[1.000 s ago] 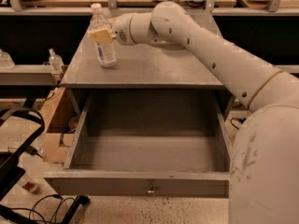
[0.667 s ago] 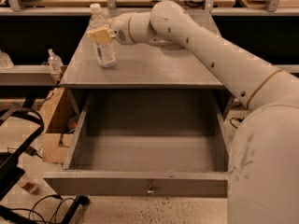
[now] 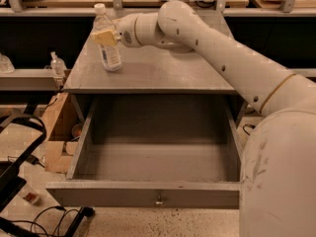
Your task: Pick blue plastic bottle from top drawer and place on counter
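Note:
The blue plastic bottle (image 3: 110, 56), clear with a white cap and pale label, stands upright near the left edge of the grey counter (image 3: 163, 73). My gripper (image 3: 105, 37) reaches in from the right and is opening at the bottle's upper body, with one yellowish finger pad (image 3: 103, 36) across its front. The bottle's base is on or just above the counter surface. The top drawer (image 3: 148, 194) is pulled fully open below, with nothing in it, and its small metal knob (image 3: 158, 200) shows at the front centre.
My white arm (image 3: 232, 58) spans the right of the counter and drawer. A small clear pump-top bottle (image 3: 57, 63) stands on a ledge to the left. Cardboard boxes (image 3: 57, 132), cables and a black frame (image 3: 19, 172) lie on the floor at left.

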{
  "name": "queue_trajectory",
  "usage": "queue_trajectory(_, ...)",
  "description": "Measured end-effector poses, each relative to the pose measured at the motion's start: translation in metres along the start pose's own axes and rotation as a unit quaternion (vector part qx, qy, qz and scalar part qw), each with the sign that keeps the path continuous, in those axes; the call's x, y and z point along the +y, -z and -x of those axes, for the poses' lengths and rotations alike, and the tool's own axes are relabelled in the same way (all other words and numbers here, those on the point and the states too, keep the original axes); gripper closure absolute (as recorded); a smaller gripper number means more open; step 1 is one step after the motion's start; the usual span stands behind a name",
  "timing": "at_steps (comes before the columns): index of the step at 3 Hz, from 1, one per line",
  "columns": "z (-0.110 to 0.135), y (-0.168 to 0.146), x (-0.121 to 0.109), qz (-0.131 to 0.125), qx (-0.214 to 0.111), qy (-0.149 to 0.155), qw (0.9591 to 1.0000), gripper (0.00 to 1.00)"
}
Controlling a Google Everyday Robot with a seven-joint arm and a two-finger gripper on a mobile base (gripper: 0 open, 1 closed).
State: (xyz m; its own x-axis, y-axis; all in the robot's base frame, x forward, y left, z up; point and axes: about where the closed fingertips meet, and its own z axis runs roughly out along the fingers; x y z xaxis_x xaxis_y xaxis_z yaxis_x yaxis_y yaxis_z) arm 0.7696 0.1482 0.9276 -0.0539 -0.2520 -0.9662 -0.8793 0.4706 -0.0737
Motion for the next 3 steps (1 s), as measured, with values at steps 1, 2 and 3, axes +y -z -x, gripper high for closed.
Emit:
queue_trajectory(1, 0.0001, 0.0, 0.0, 0.0, 0.0, 0.0, 1.0, 0.13)
queue_trajectory(2, -0.0001, -0.0019, 0.0017, 0.002, 0.0, 0.0, 1.0, 0.0)
queue_trajectory(3, -0.0001, -0.0019, 0.0017, 0.002, 0.0, 0.0, 1.0, 0.0)
